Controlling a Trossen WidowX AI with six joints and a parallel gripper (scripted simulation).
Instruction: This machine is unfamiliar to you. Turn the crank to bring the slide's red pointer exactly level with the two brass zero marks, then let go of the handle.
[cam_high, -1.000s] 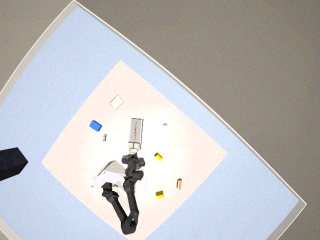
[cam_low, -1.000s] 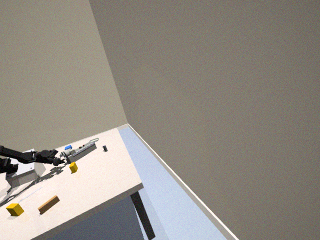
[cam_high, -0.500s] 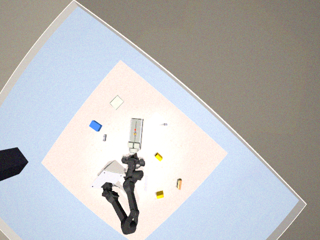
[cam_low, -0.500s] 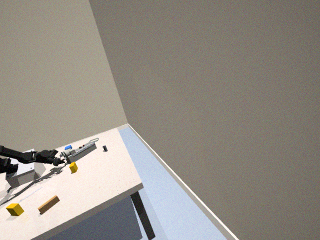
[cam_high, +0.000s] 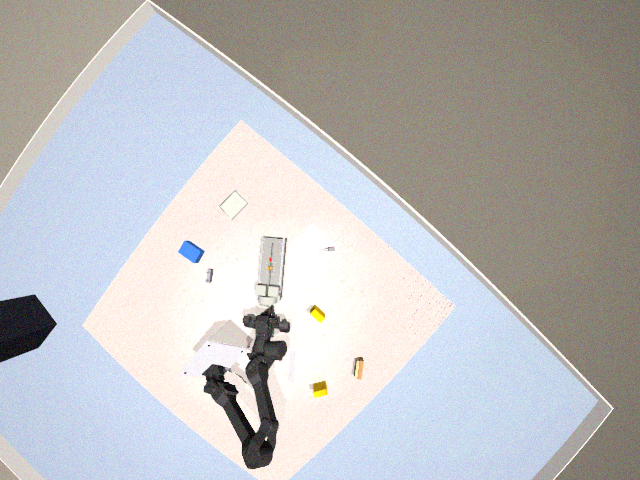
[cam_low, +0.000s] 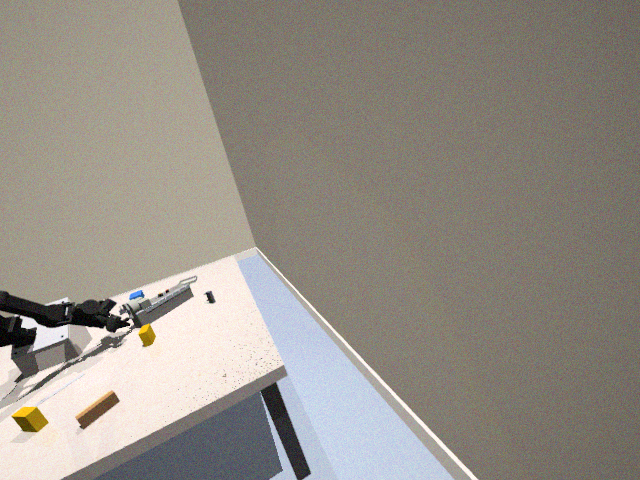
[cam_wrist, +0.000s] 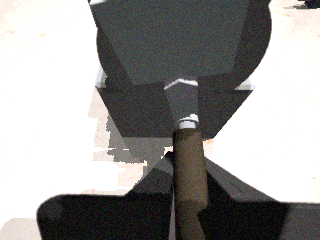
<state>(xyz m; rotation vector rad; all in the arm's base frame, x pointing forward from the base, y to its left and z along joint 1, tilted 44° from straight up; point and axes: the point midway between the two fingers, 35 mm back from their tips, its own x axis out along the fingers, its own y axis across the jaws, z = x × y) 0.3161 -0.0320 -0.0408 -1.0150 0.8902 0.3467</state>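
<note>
1. Slide machine (cam_high: 278, 258) (cam_low: 166, 308): beyond your gripper (cam_high: 269, 310) (cam_low: 127, 323) (cam_wrist: 182, 157); cranking appears in hand
2. Crank handle (cam_wrist: 190, 167): clamped between your fingers; turn it further
3. Red pointer (cam_high: 270, 259): just beyond the brass marks (cam_high: 269, 268); align, then release
</note>
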